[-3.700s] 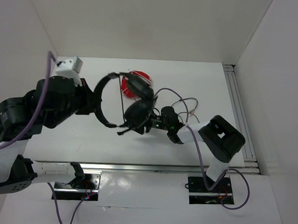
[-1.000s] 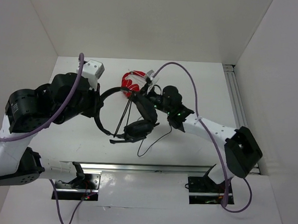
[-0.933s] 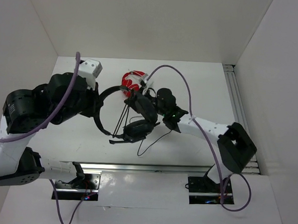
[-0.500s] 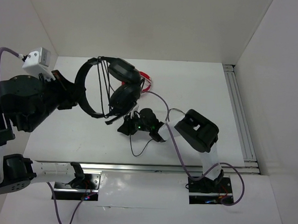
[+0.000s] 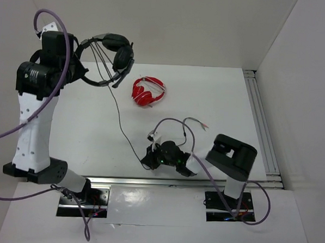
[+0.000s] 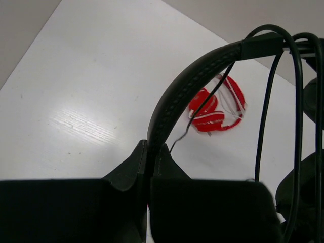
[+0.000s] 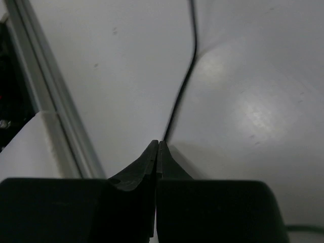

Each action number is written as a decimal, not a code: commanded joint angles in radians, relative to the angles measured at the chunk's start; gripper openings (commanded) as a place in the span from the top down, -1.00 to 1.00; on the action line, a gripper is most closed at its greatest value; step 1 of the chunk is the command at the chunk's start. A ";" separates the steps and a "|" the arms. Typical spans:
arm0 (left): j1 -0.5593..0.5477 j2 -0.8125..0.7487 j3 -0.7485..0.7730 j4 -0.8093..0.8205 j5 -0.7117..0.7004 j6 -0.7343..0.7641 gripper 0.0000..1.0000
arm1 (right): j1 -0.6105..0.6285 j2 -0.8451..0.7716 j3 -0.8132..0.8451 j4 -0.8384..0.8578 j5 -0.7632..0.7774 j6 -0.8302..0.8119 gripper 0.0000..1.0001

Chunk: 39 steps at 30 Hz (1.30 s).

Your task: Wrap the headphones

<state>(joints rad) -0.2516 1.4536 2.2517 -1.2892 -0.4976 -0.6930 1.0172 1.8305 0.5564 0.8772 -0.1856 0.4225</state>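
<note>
1. Now, the white worktop [image 5: 218,92] has one loose thing lying flat on it: the red headphones [image 5: 148,92], toward the far edge and about midway between left and right.
2. The left arm [image 5: 35,115] stands tall over the far-left corner of the worktop, with its wrist raised high.
3. The right arm [image 5: 234,155] is folded low along the near edge, its wrist reaching left toward the middle of that edge.
4. The headphones [image 5: 116,45] hang in the air from the left arm, above the far-left corner and clear of the worktop. The earcups sit to the right of the band, and strands of cable cross its arc.
5. The cable [image 5: 119,119] drops from the headset and runs slantwise down to the near edge. Past the right wrist, the rest of it curls on the worktop toward the right.
6. The left fingers [image 6: 134,167] are closed tight, with the padded headband [image 6: 202,66] pinched between their tips.
7. The right fingers [image 7: 144,162] are pressed together with the cable caught at their tips, low over the worktop beside the metal rail [image 7: 50,101] at the near edge.
</note>
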 commanded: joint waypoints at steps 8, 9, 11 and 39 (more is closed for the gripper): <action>0.144 0.091 -0.216 0.175 0.131 -0.008 1.00 | 0.445 -0.464 0.043 -0.576 0.703 -0.053 1.00; 0.144 0.067 -0.242 0.186 0.131 -0.008 1.00 | 0.428 -0.464 0.043 -0.577 0.703 -0.053 0.92; 0.144 0.045 -0.242 0.186 0.131 0.001 1.00 | 0.387 -0.473 0.007 -0.536 0.662 -0.069 0.32; 0.153 -0.073 -0.320 0.197 0.182 0.041 1.00 | 0.026 -0.021 0.322 -0.406 0.083 -0.252 -0.34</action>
<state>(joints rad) -0.1051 1.4010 1.9213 -1.1732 -0.3286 -0.6533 1.0561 1.7538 0.7956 0.4469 -0.0696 0.2028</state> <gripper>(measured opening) 0.109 0.670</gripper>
